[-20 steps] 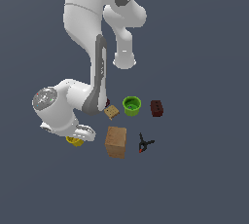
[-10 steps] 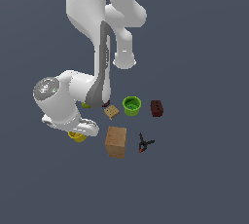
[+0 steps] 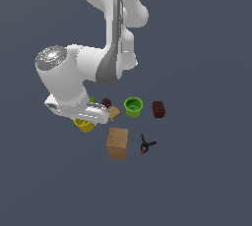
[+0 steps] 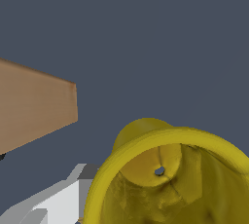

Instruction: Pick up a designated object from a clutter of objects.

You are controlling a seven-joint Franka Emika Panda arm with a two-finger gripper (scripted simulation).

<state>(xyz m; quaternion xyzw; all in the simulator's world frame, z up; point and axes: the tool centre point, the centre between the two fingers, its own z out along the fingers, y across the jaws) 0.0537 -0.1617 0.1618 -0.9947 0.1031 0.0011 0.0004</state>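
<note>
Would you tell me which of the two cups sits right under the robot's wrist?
The yellow cup, half hidden beneath the wrist and filling the wrist view. The green cup stands clear of the arm, beside the dark red brick.

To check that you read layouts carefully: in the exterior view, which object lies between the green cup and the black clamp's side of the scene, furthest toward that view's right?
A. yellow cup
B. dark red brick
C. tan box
B: the dark red brick sits rightmost, just beyond the green cup.
</note>
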